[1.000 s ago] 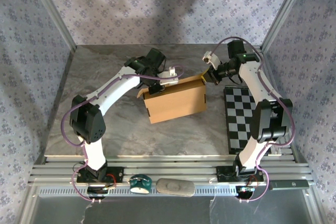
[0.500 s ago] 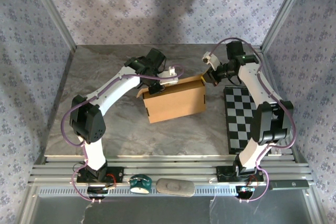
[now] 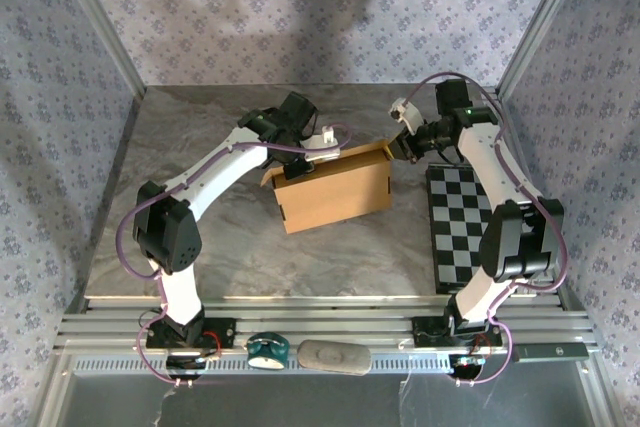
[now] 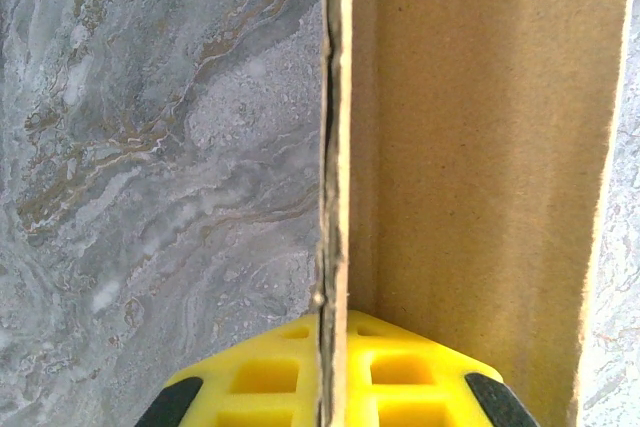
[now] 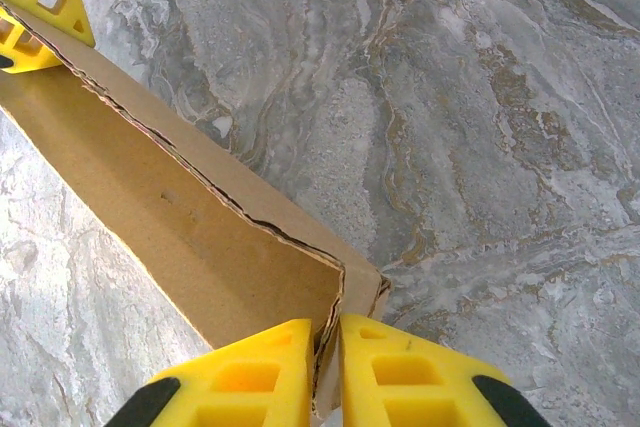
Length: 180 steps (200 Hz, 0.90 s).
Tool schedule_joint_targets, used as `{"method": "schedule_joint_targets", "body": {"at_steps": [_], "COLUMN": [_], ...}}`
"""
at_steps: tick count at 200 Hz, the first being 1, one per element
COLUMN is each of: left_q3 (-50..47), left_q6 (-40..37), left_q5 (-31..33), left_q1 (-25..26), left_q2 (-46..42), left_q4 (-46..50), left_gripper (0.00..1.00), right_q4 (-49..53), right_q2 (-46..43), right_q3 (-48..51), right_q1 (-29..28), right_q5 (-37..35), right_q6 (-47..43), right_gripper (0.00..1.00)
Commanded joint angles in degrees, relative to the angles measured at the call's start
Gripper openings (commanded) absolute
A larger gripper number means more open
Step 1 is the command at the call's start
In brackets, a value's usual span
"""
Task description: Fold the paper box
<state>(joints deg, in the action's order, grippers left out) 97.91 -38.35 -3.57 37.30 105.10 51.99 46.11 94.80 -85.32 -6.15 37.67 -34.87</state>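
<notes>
Paper box (image 3: 335, 197) sits mid-table (image 3: 200, 237), just left of the checkered board (image 3: 455, 227). I see the left gripper (image 4: 333, 347) clamped on the box's far-left wall edge. The right gripper (image 5: 327, 357) pinches the wall at the far-right corner.

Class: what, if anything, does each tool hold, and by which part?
Both hold the paper box: the left tool pinches its far wall's left end, the right tool that wall's right corner.
</notes>
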Motion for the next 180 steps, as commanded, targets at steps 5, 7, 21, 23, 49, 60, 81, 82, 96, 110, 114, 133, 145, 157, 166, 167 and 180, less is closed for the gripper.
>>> {"method": "schedule_joint_targets", "body": {"at_steps": [5, 7, 21, 23, 49, 60, 81, 82, 96, 110, 114, 133, 145, 157, 166, 167, 180], "left_q3": [1.95, 1.94, 1.63, 1.6, 1.64, 1.64, 1.6, 1.59, 1.58, 1.73, 1.76, 2.26, 2.55, 2.64, 2.8, 2.81, 3.07], "left_q6": [0.13, 0.1, -0.21, -0.3, -0.37, -0.38, -0.38, -0.39, -0.09, 0.57, 0.99, 3.18, 4.28, 5.63, 6.7, 6.83, 8.57], "left_q5": [-0.63, -0.57, -0.73, -0.73, -0.63, -0.69, -0.4, -0.39, -0.12, -0.03, 0.12, 0.88, 0.82, 1.85, 2.93, 3.03, 4.72], "left_q1": [0.43, 0.41, 0.54, 0.57, 0.5, 0.5, 0.5, 0.5, 0.42, 0.44, 0.45, 0.3, 0.19, 0.08, 0.08, 0.07, 0.11], "left_q2": [-0.6, -0.6, -0.77, -0.77, -0.82, -0.84, -0.86, -0.86, -0.81, -0.73, -0.69, -0.21, 0.17, 0.43, 0.53, 0.54, 0.53], "left_q4": [-1.59, -1.66, -1.87, -1.88, -1.94, -2.06, -2.07, -2.11, -2.27, -2.69, -2.88, -3.69, -3.65, -4.23, -4.82, -4.85, -5.93], "left_gripper": [0.0, 0.0, 0.0, 0.0, 0.0, 0.0, 0.0, 0.0, 0.0, 0.0, 0.0, 0.1, 0.18, 0.25, 0.28, 0.28, 0.33], "right_q4": [0.85, 0.79, 0.49, 0.54, 0.69, 0.65, 0.75, 0.79, 0.9, 0.66, 0.5, 0.34, -0.05, -0.16, -0.27, -0.25, -0.28], "right_q2": [-0.01, 0.13, 1.25, 1.43, 3.58, 4.06, 4.29, 4.22, 3.99, 3.56, 3.54, 3.31, 3.11, 3.43, 3.67, 3.7, 4.27], "right_q3": [-0.56, -0.71, -2.01, -2.19, -4.88, -5.42, -5.56, -5.56, -5.23, -4.71, -4.56, -4.04, -3.55, -3.58, -3.92, -3.95, -4.69], "right_q1": [-0.52, -0.57, -0.78, -0.79, -1.49, -1.72, -1.82, -1.79, -1.98, -1.93, -1.88, -1.76, -1.92, -1.81, -1.74, -1.75, -1.82], "right_q5": [-0.07, -0.23, -0.97, -1.05, -1.87, -1.99, -1.96, -1.98, -2.54, -3.04, -3.12, -3.34, -3.61, -3.63, -3.73, -3.7, -3.68], "right_q6": [1.17, 1.31, 1.73, 1.84, 2.24, 2.35, 2.75, 2.77, 3.08, 4.54, 4.92, 7.29, 8.18, 8.61, 9.01, 9.02, 9.69], "right_gripper": [0.15, 0.15, 0.17, 0.17, 0.17, 0.12, 0.0, 0.0, 0.0, 0.0, 0.0, 0.0, 0.0, 0.0, 0.0, 0.0, 0.0]}}
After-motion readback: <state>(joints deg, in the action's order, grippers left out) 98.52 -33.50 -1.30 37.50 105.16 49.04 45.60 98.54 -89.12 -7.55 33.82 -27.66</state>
